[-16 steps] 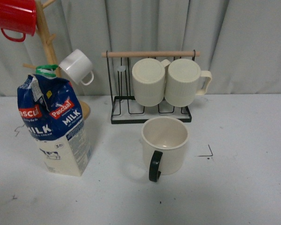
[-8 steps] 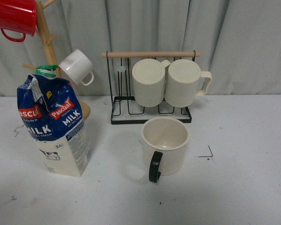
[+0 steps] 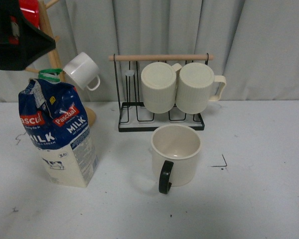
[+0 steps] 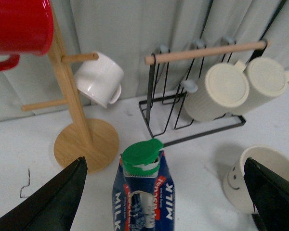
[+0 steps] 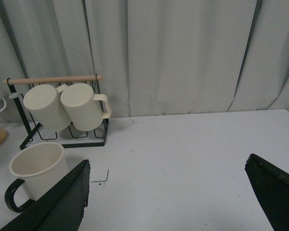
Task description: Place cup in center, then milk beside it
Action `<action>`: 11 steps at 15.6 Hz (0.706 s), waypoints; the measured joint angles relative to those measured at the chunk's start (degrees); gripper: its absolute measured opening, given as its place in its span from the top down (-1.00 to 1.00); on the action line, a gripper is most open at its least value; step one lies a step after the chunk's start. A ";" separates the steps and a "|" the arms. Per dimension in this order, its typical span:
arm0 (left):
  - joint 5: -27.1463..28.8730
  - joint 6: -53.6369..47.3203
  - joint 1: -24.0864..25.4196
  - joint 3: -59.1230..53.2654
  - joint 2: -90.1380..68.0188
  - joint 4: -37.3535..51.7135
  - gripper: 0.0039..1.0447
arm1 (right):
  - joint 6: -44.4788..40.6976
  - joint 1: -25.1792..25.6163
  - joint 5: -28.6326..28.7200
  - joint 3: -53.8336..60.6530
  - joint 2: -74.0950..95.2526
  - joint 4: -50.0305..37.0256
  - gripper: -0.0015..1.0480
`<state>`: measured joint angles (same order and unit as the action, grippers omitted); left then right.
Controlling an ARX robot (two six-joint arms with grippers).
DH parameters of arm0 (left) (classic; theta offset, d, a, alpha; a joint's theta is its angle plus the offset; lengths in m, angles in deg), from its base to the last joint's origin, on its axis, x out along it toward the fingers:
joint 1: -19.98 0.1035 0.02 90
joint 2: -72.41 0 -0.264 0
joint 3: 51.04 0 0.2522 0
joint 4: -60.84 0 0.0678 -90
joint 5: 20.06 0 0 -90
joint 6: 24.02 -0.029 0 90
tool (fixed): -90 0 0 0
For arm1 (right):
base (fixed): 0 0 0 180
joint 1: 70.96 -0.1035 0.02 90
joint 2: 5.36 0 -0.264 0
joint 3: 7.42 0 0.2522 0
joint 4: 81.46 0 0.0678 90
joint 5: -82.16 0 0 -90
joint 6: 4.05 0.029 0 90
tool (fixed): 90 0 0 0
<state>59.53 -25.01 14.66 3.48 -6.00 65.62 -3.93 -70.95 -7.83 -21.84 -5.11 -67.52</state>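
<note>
— Milk carton (image 3: 57, 134): which way does it lie from the left arm's fingers (image 4: 48, 207)?
— Below them. It stands upright on the left of the bench (image 3: 259, 199), green cap (image 4: 142, 155) uppermost, long axis vertical. The wrist view shows it between the two fingers, which are spread wide and hold nothing.
— And the cup (image 3: 175, 154)?
— Upright near the bench's middle, handle toward the robot, well apart from the carton.
— Which arm is nearer the carton?
— The left. The right arm's fingers (image 5: 58, 202), also spread and empty, hang nearer the cup.
</note>
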 joint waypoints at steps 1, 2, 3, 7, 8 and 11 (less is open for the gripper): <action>-0.37 -1.07 0.98 1.25 -3.93 -0.46 -0.88 | 0.00 0.00 0.02 0.00 0.00 0.02 -0.87; -0.33 -1.90 1.90 2.62 -6.80 -1.25 -0.88 | 0.00 0.00 0.00 0.00 0.00 0.00 -0.87; 0.09 -2.38 2.99 4.63 -9.25 -1.46 -0.88 | 0.00 0.00 0.02 0.00 0.00 0.02 -0.87; -1.22 -2.21 4.63 7.45 -10.56 -4.00 -0.88 | 0.00 0.00 0.02 0.00 0.00 0.02 -0.87; -1.70 -1.81 4.26 7.65 -11.28 -5.09 -0.88 | 0.00 0.00 0.02 0.00 0.00 0.02 -0.87; -2.14 -0.94 2.75 7.67 -12.24 -5.88 -0.88 | 0.00 0.00 0.00 0.00 0.00 0.02 -0.87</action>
<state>57.38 -25.95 17.41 11.15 -18.24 59.74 -3.93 -70.95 -7.83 -21.84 -5.11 -67.50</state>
